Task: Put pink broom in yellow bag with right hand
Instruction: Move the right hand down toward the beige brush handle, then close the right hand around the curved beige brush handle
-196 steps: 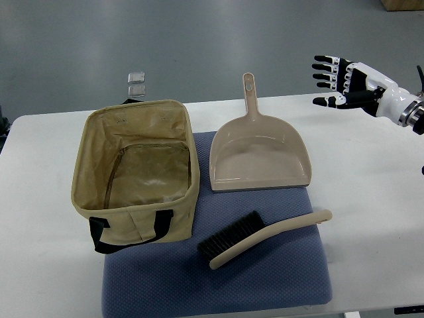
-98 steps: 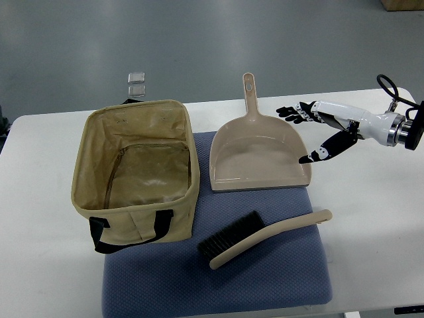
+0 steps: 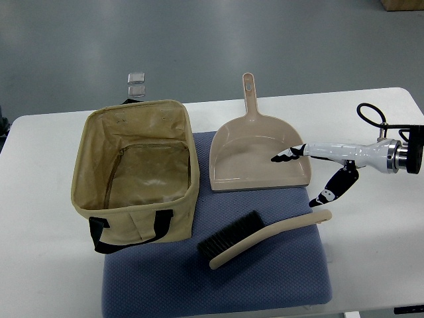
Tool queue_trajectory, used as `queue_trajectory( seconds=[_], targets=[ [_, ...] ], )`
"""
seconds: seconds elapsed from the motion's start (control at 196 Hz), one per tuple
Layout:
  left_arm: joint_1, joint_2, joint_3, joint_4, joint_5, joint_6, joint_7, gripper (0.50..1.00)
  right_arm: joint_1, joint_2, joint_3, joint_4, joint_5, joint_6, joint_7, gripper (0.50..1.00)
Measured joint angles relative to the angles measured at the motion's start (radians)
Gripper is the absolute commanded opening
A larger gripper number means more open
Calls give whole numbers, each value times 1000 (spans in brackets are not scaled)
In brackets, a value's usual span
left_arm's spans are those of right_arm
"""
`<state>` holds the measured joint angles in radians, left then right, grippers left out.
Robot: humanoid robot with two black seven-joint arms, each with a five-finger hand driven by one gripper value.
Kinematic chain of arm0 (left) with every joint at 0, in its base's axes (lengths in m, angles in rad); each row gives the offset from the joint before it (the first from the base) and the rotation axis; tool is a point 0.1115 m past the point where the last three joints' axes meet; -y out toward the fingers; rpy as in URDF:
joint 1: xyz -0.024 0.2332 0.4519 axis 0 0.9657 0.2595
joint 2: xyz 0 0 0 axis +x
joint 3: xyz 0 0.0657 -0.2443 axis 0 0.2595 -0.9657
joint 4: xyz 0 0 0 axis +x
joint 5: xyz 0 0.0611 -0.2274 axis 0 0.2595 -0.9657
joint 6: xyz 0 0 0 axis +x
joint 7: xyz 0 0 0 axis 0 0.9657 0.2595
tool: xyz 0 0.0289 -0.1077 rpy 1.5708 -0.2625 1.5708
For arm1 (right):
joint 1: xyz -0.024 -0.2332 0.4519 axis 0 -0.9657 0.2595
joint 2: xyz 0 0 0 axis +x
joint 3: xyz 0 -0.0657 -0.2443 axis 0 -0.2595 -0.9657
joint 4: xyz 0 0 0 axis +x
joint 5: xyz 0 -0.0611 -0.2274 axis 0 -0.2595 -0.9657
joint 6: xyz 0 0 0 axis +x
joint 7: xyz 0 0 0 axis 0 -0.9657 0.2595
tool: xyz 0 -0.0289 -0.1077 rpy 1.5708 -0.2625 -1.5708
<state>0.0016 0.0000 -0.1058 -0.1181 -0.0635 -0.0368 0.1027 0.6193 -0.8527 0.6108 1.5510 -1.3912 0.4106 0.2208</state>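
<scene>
Lying ungrasped on the blue textured mat [image 3: 265, 278], the beige-handled, black-bristled broom [image 3: 265, 235] sits right of the tan fabric bag [image 3: 86, 192]. Approach step: right hand [image 3: 318, 173] hovers spread-fingered just above its handle end, holding nothing. Next: lower and close.

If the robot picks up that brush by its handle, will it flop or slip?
Probably not flop: the broom looks like one rigid moulded piece, so it should lift whole. Its smooth curved handle might slip in the right hand, whose fingers are open above it. The bristle end would likely dip, being bulkier.
</scene>
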Motion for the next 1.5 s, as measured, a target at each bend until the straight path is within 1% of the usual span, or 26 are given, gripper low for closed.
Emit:
queue_trajectory(
  seconds=[0.107, 0.266, 0.358, 0.562, 0.588, 0.839, 0.961, 0.982, 1.007, 1.038, 1.099, 1.135, 1.258, 1.386, 1.406, 1.432, 1.442, 1.447, 1.452, 1.457, 1.463, 1.488, 1.498],
  targets=[
    [0, 0, 0, 0, 0, 0, 0, 1000, -1, -4, -21, 45, -35, -4, -5, 919],
    [0, 0, 0, 0, 0, 0, 0, 1000, -1, 4, -49, 68, -55, -20, -12, 913],
    [0, 0, 0, 0, 0, 0, 0, 1000, -1, 12, -86, 71, -87, -67, -26, 913],
    [0, 0, 0, 0, 0, 0, 0, 1000, -26, 37, -166, 72, -174, -198, -53, 911],
    [0, 0, 0, 0, 0, 0, 0, 1000, -31, 38, -174, 72, -187, -210, -57, 905],
    [0, 0, 0, 0, 0, 0, 0, 1000, -72, 47, -205, 72, -262, -295, -69, 881],
    [0, 0, 0, 0, 0, 0, 0, 1000, -77, 47, -233, 71, -277, -347, -92, 868],
    [0, 0, 0, 0, 0, 0, 0, 1000, -79, 48, -235, 71, -279, -354, -96, 858],
    [0, 0, 0, 0, 0, 0, 0, 1000, -83, 49, -238, 70, -282, -361, -99, 828],
    [0, 0, 0, 0, 0, 0, 0, 1000, -87, 50, -241, 70, -288, -368, -102, 809],
    [0, 0, 0, 0, 0, 0, 0, 1000, -94, 54, -247, 69, -306, -383, -107, 791],
    [0, 0, 0, 0, 0, 0, 0, 1000, -96, 55, -249, 68, -315, -390, -109, 756],
    [0, 0, 0, 0, 0, 0, 0, 1000, -102, 56, -255, 66, -329, -401, -122, 717],
    [0, 0, 0, 0, 0, 0, 0, 1000, -104, 58, -256, 65, -341, -404, -136, 652],
    [0, 0, 0, 0, 0, 0, 0, 1000, -104, 59, -256, 65, -343, -404, -138, 637],
    [0, 0, 0, 0, 0, 0, 0, 1000, -104, 60, -256, 64, -346, -404, -140, 607],
    [0, 0, 0, 0, 0, 0, 0, 1000, -104, 60, -256, 64, -347, -404, -141, 607],
    [0, 0, 0, 0, 0, 0, 0, 1000, -104, 61, -256, 64, -348, -404, -141, 595],
    [0, 0, 0, 0, 0, 0, 0, 1000, -104, 61, -256, 64, -348, -404, -141, 594],
    [0, 0, 0, 0, 0, 0, 0, 1000, -104, 61, -256, 63, -349, -404, -142, 580],
    [0, 0, 0, 0, 0, 0, 0, 1000, -105, 61, -256, 63, -349, -404, -142, 580],
    [0, 0, 0, 0, 0, 0, 0, 1000, -105, 62, -256, 62, -352, -405, -144, 543],
    [0, 0, 0, 0, 0, 0, 0, 1000, -105, 62, -256, 62, -353, -405, -144, 537]
  ],
)
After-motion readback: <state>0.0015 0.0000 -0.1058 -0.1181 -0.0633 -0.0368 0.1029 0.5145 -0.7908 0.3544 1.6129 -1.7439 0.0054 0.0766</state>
